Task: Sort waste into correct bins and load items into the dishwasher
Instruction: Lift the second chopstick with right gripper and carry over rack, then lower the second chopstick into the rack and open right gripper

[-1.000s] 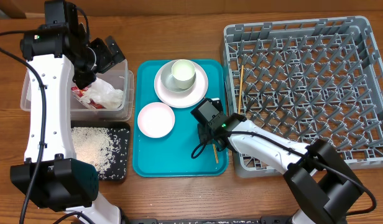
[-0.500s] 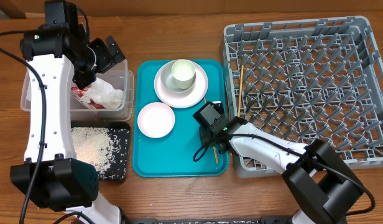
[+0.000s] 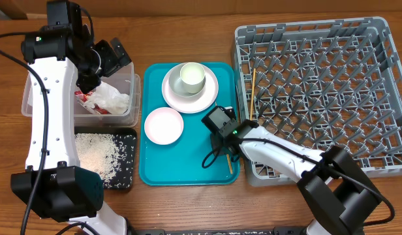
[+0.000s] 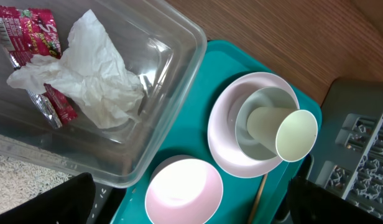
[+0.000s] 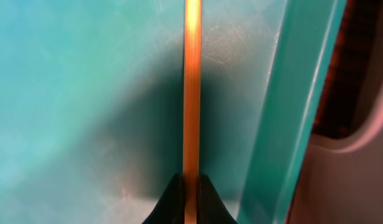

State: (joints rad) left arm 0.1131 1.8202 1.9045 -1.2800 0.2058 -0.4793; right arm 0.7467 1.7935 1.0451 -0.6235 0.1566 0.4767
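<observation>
Your left claw [image 3: 111, 57] hangs spread wide above the clear tub [image 3: 131, 98], which holds the wrapper [image 4: 28, 25] and tissue [image 4: 95, 78]. Your right claw [image 5: 191, 196] is pinching a chopstick [image 5: 191, 87] near the teal tray's [image 3: 188, 163] right edge, beside the rack [image 3: 318, 91].

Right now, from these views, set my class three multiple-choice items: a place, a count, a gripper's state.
1. Where does the crumpled white tissue lie? A) in the clear rectangular plastic tub B) in the shallow black tray C) in the pale cup
2. How many thin wooden chopsticks lie in the grey pegged plastic dish rack? A) none B) one C) two
3. The right gripper is: A) open above the round plate B) shut on a wooden chopstick on the flat teal tray C) shut on the pale cup
Answers: 1 A, it sits in the tub by the red crinkled wrapper; 2 B, one stick lies at the rack's left side; 3 B, its fingers pinch it.
</observation>
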